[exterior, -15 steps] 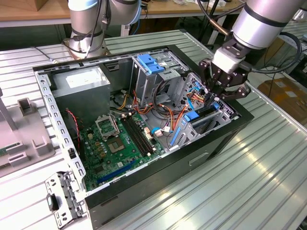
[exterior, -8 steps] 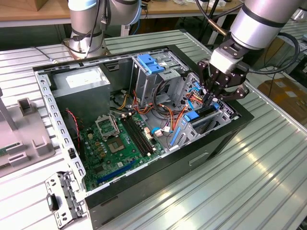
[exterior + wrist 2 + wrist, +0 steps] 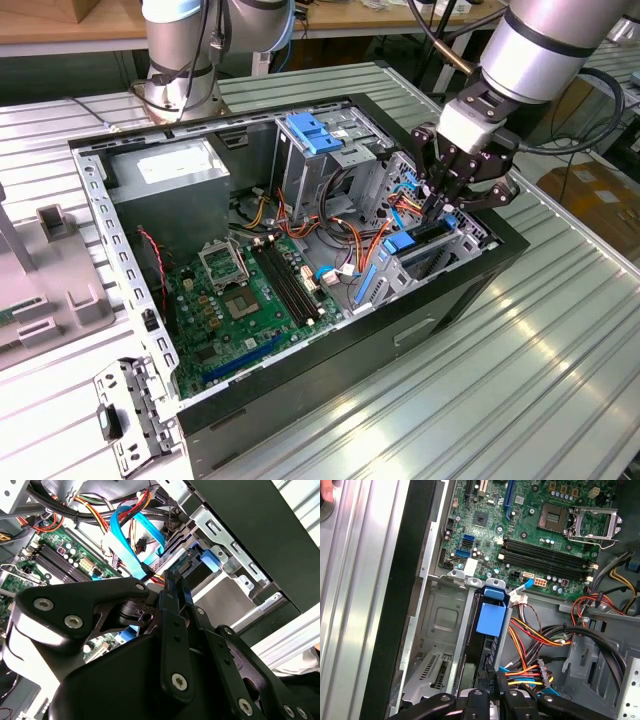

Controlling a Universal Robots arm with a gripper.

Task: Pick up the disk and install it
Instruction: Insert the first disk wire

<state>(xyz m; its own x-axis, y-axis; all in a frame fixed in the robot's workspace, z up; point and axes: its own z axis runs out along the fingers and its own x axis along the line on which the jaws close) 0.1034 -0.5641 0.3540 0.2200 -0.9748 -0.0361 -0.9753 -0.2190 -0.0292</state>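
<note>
The disk (image 3: 424, 241) stands on edge in the metal drive bay at the exterior view's right end of the open computer case (image 3: 470, 290). Its blue carrier tab (image 3: 491, 619) shows between the bay's rails in the first wrist view, and its blue rail (image 3: 201, 562) lies just past the fingertips in the second wrist view. My gripper (image 3: 437, 200) reaches down into the bay, at the disk's far end, away from the blue carrier tab. The fingers (image 3: 479, 700) lie close together, and the gripper (image 3: 174, 578) looks shut, its tips at the disk's end. The disk's lower part is hidden in the bay.
A green motherboard (image 3: 250, 300) fills the case floor, with a grey power-supply box (image 3: 168, 178) at the back. A blue bracket (image 3: 312, 133) tops the taller drive cage. Orange, yellow and blue cables (image 3: 345, 235) run beside the bay. A loose metal bracket (image 3: 130, 420) lies on the table.
</note>
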